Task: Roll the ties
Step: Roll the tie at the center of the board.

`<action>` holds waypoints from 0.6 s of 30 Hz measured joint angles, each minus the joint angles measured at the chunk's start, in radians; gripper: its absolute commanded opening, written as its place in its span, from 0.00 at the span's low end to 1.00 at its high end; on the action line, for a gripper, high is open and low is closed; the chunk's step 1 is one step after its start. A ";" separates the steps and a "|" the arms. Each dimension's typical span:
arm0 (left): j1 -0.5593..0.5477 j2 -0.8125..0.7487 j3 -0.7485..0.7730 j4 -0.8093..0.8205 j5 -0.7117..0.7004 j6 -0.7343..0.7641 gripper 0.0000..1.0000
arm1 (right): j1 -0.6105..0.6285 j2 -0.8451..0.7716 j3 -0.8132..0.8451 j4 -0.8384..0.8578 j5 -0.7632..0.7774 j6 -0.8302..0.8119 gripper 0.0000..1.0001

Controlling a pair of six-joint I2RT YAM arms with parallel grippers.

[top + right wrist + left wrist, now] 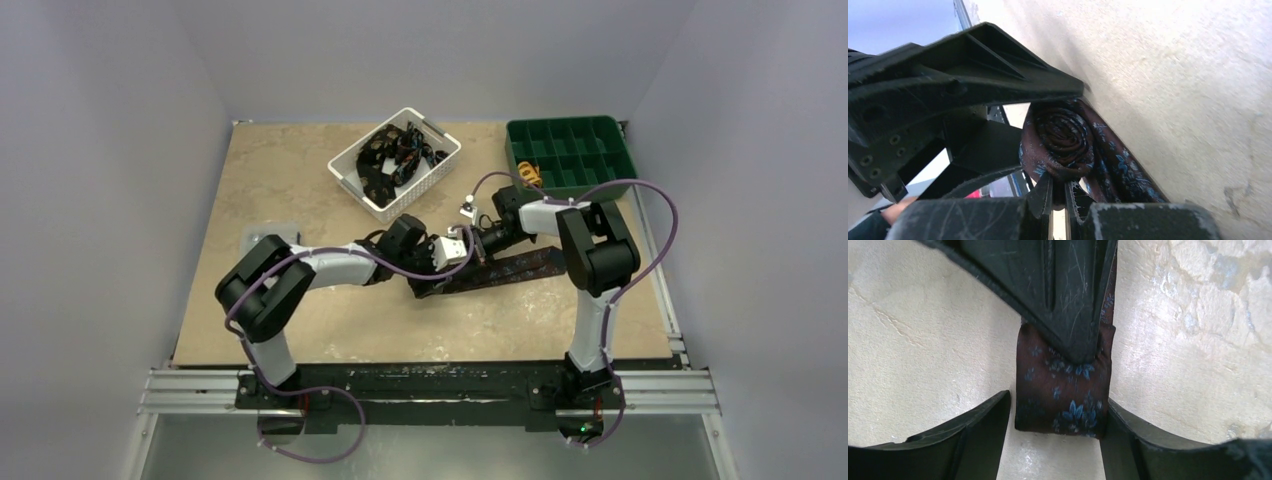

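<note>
A dark brown tie with small blue flowers lies across the table (300, 200), its flat length (520, 265) running right. Its left end is wound into a roll (1063, 390), whose spiral (1063, 132) faces the right wrist camera. My right gripper (1058, 182) is shut on the roll's lower edge and reaches down over it as a black finger (1068, 300) in the left wrist view. My left gripper (1059, 400) stands open around the roll; its right finger (1148, 440) touches the cloth and its left finger (973, 435) stands a little apart. Both grippers meet at mid-table (465, 248).
A white basket (440, 168) holding more dark ties stands behind the arms at centre. A green compartment tray (570, 130) sits at the back right with a yellow item (530, 172) in one cell. The left gripper's black frame (948, 90) crowds the roll's left side.
</note>
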 measured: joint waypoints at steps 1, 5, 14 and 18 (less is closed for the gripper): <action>0.001 -0.006 -0.010 0.015 0.005 -0.010 0.66 | -0.006 0.003 0.000 -0.010 -0.001 -0.003 0.00; 0.006 -0.046 -0.066 0.089 0.024 -0.056 0.72 | -0.023 0.017 0.000 -0.046 -0.001 -0.013 0.00; 0.005 -0.096 -0.151 0.264 0.066 -0.107 0.70 | -0.029 0.023 0.012 -0.115 0.037 -0.036 0.00; -0.003 -0.079 -0.146 0.300 0.065 -0.117 0.62 | -0.028 0.024 0.024 -0.134 0.054 -0.043 0.00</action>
